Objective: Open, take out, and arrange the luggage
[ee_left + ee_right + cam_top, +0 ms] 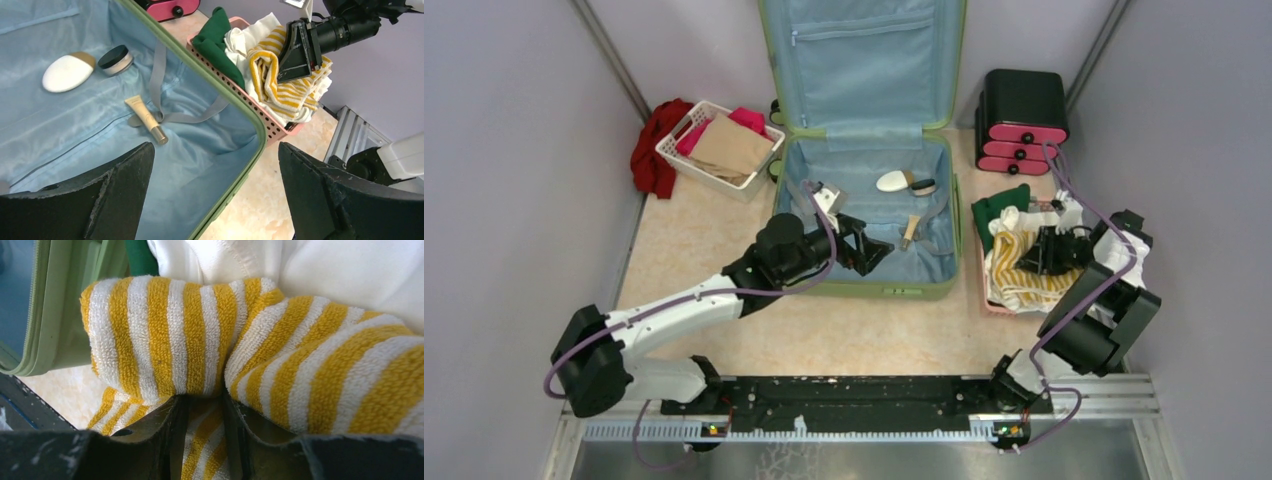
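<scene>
The light-green luggage [864,287] lies open, its lid propped up at the back and its lining blue. Inside are a white oval case [891,181], a black-lidded jar [922,186] and a cream tube [910,231]. My left gripper [869,250] hangs open over the near half of the luggage and holds nothing. My right gripper [1036,258] is down in the pink basket [250,107]. Its fingers are part open in the yellow-striped towel [170,335].
A green cloth [999,205] and white cloth [325,265] share the pink basket. The black-and-pink drawer box [1022,120] stands behind it. A white basket [684,160] of clothes and a red cloth [654,145] sit at the back left. Grey walls close both sides.
</scene>
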You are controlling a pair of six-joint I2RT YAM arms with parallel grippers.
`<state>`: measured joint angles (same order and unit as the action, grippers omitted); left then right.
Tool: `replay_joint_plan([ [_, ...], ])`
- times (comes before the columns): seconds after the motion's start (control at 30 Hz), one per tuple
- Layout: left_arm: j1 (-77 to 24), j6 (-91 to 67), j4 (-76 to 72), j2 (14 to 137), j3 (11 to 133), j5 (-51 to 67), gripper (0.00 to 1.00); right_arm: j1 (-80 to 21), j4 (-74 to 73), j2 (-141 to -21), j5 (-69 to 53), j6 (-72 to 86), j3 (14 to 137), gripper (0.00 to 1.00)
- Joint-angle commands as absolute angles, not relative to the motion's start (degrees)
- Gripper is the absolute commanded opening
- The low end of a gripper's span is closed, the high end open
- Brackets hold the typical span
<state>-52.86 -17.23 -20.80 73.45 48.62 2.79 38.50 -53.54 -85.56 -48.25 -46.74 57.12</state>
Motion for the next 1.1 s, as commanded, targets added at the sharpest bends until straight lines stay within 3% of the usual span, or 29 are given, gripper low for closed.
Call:
replay_joint_plan([
  [0.0,-51.24,-16.27,-22.02,68.14,44.40,3.29,0.98,38.41,-48.77,-89.49,-40.73,-46.56,57.19,0.34],
  [0.23,-45.90,-15.99,-16.77,57.41,38.74,7.40,0.99,38.50,-63.89,-85.42,-45.72,-54.68,66.97,0.40],
  [0.5,-41.89,-8.89,-2.40,48.52,40.58,8.31,0.99,38.42,-68.79,-78.94,-57.82,-51.61,80.45,0.64],
  [0.63,-40.25,-4.92,3.92,48.95,44.29,7.79,0.99,38.00,-60.09,-77.43,-67.36,-43.18,79.48,0.79],
  [0.77,-36.90,-2.44,6.33,51.39,47.39,9.83,0.99,34.27,-45.60,-75.86,-68.93,-32.34,74.91,0.86],
  [0.9,-31.32,-2.30,6.48,55.33,49.36,15.75,0.99,30.18,-27.55,-74.00,-64.74,-21.28,70.16,0.98],
  [1.0,-26.49,-4.10,4.25,58.43,50.05,21.91,0.99,27.03,-17.30,-75.30,-57.30,-16.37,69.97,0.99],
  [1.07,-23.33,-6.64,1.72,60.07,49.97,25.87,0.99,24.55,-17.94,-79.15,-51.57,-15.95,73.81,0.99],
])
